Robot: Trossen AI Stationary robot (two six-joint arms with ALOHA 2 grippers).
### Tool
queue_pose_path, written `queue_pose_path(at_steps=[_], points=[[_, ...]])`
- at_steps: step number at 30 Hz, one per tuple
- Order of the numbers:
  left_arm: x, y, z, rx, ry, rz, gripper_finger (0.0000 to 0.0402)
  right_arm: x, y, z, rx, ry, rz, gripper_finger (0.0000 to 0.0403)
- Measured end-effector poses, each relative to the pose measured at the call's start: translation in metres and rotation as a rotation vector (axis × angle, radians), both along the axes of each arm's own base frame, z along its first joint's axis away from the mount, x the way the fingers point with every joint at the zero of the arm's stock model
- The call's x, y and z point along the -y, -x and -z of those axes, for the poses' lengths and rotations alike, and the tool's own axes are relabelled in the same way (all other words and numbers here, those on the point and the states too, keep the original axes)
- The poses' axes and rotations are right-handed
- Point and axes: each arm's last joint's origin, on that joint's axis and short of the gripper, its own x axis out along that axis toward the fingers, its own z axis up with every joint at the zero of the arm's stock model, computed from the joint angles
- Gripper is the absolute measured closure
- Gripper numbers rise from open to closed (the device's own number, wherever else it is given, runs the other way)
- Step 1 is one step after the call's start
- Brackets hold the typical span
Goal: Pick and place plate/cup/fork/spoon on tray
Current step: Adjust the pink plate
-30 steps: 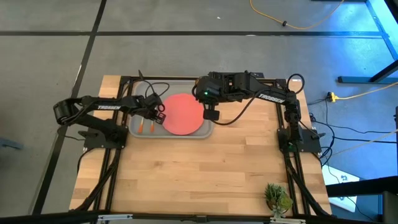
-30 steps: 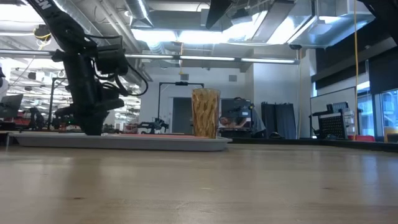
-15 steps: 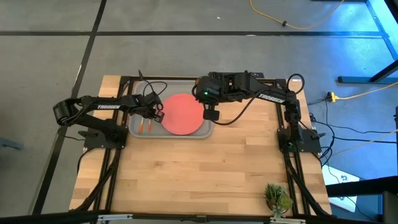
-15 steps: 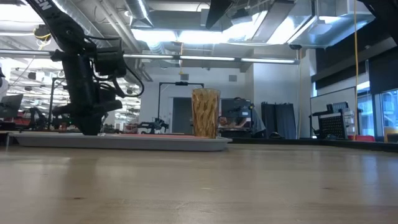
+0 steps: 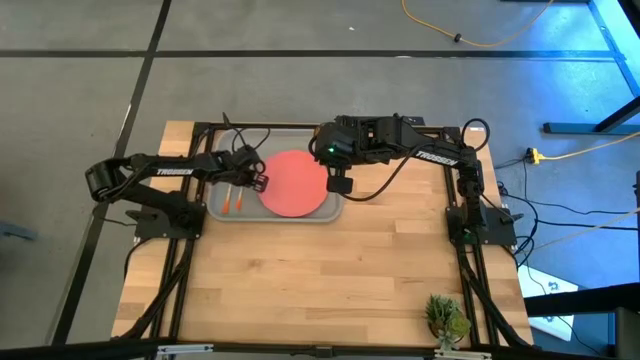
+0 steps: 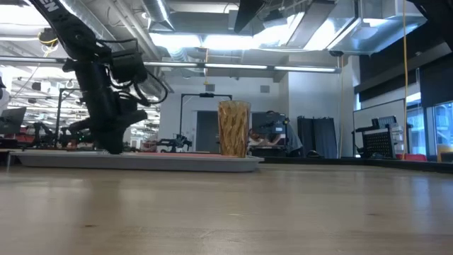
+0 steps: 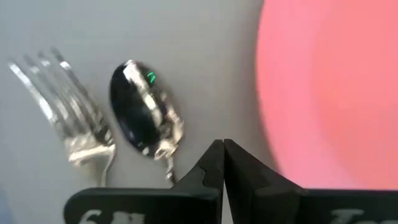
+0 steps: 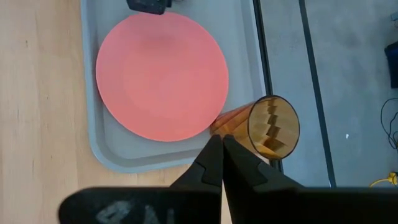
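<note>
The grey tray [image 5: 222, 150] holds the coral plate [image 5: 293, 183]. The fork [image 7: 68, 118] and the spoon [image 7: 146, 118] lie side by side on the tray floor, left of the plate. The amber cup [image 8: 264, 127] stands upright on the tray beside the plate's edge. It also shows at the tray's right end in the low view [image 6: 234, 127]. My left gripper [image 7: 224, 146] is shut and points down, low over the tray floor between spoon and plate. My right gripper [image 8: 222, 142] is shut and hangs high above the cup and the plate's right edge. My left gripper's shut fingertips [image 7: 214, 155] stand just beside the spoon's neck [image 7: 168, 165], close above the tray floor. Whether they touch the floor or the spoon, I cannot tell.
The near half of the wooden table [image 5: 330, 280] is bare, except for a small green plant [image 5: 447, 318] at the near right corner. Black frame rails [image 5: 465, 260] run along both table sides. The right arm [image 5: 400, 140] covers the tray's far right corner in the high view.
My left gripper has tipped and turned a little over the tray, its tip swinging slightly toward the far edge and the plate. The spoon has shifted slightly toward the fork; the other tableware and tray lie as before.
</note>
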Motion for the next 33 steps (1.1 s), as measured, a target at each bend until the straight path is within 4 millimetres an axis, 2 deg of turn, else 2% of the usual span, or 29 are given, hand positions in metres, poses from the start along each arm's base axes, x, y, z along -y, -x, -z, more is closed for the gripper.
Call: queue_pose_path(at_steps=[3,6,14,20,24,30,33], points=[[-0.002,-0.005,-0.005,0.045,-0.007,0.009,0.0401,0.0,0.0,0.0,0.0,0.0,0.0,0.0398],[-0.007,-0.014,-0.018,0.082,-0.017,0.064,0.0401,0.0,0.0,0.0,-0.002,0.0,0.0,0.0398],[-0.015,-0.029,-0.088,0.069,-0.105,0.224,0.0401,-0.002,0.014,0.007,-0.134,-0.097,0.046,0.0398],[-0.014,-0.033,-0.136,0.045,-0.136,0.313,0.0402,-0.004,0.014,0.018,-0.161,-0.342,0.058,0.0398],[-0.008,-0.038,-0.163,0.059,-0.176,0.388,0.0402,-0.006,0.005,0.047,-0.221,-0.441,0.035,0.0398],[0.003,-0.043,-0.192,0.089,-0.205,0.45,0.0401,-0.008,-0.01,0.117,-0.286,-0.534,-0.031,0.0398],[0.01,-0.043,-0.204,0.095,-0.206,0.476,0.0401,-0.003,-0.014,0.146,-0.264,-0.569,-0.034,0.0398]])
